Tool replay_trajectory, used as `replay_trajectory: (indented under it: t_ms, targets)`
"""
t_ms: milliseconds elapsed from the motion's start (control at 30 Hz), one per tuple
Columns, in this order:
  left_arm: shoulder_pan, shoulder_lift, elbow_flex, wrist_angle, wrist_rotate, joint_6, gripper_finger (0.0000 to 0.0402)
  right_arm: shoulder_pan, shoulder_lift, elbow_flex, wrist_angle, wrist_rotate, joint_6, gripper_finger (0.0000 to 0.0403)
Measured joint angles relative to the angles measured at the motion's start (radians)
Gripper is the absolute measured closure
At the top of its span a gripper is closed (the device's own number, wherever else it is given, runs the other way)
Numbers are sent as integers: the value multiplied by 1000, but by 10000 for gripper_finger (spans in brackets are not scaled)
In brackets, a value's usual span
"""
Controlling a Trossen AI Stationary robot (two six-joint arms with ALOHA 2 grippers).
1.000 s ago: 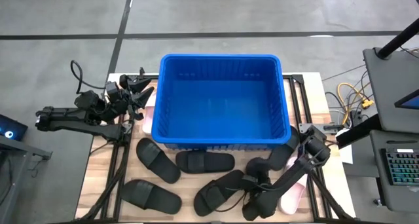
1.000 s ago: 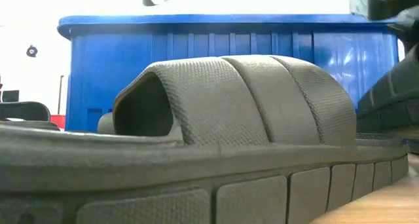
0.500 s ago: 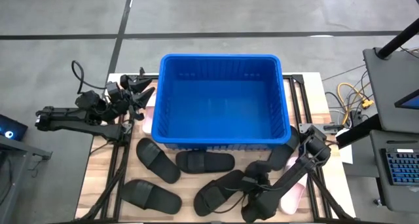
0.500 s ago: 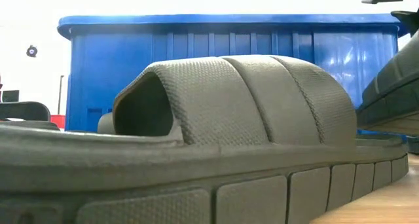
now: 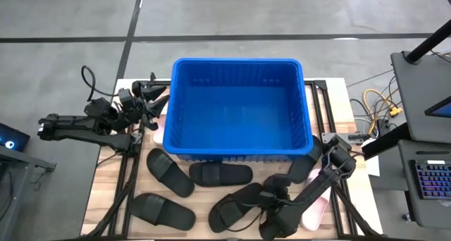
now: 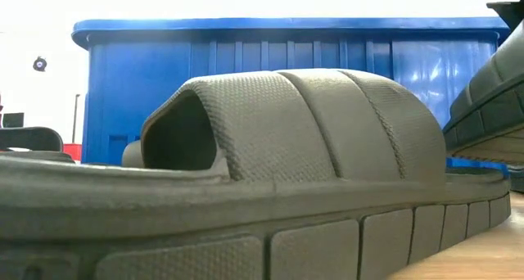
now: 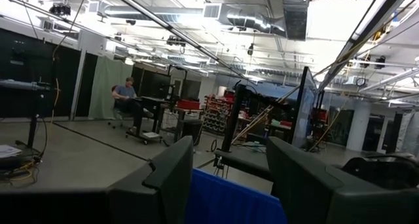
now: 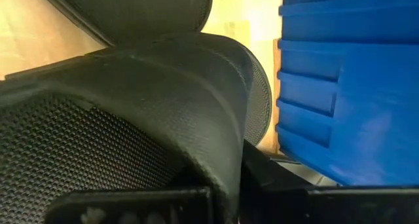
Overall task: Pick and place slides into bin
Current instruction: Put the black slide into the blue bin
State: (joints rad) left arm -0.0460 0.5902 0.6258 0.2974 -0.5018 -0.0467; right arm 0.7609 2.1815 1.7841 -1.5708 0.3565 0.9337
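The blue bin (image 5: 239, 107) stands at the table's middle with nothing in it. Several black slides lie in front of it, such as two (image 5: 169, 172) (image 5: 220, 173) near its front wall. My right gripper (image 5: 272, 201) is low at the front right, shut on the strap of a black slide (image 8: 163, 112), which hangs tilted off the table (image 6: 491, 92). A pink slide (image 5: 315, 211) lies beside that arm. My left gripper (image 5: 151, 100) hovers open by the bin's back left corner, nothing between its fingers (image 7: 171, 178).
A black slide (image 6: 270, 157) lies right in front of the low camera and blocks most of its view. Another black slide (image 5: 163, 209) sits at the front left. A desk with a keyboard (image 5: 430, 177) stands off the table's right side. A person sits far off in the room (image 7: 126, 99).
The black slide in my right gripper has risen at the right edge of the low view. My left gripper has shifted slightly toward the bin.
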Motion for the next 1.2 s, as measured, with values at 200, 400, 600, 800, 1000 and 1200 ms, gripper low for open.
replay_trajectory:
  t_ms: [200,400,600,800,1000,1200]
  targets:
    - [0,9,0,1,0,0,222,0,0,10,0,1,-2,394]
    - [0,11,0,8,0,0,222,0,0,10,0,1,-2,394]
    - [0,10,0,8,0,0,222,0,0,10,0,1,-2,394]
    - [0,9,0,8,0,0,222,0,-6,10,0,-1,-19,394]
    - [-1,8,0,8,0,0,222,1,-40,10,0,-9,-1,394]
    - [-1,11,0,8,0,0,222,0,-82,10,0,-17,91,394]
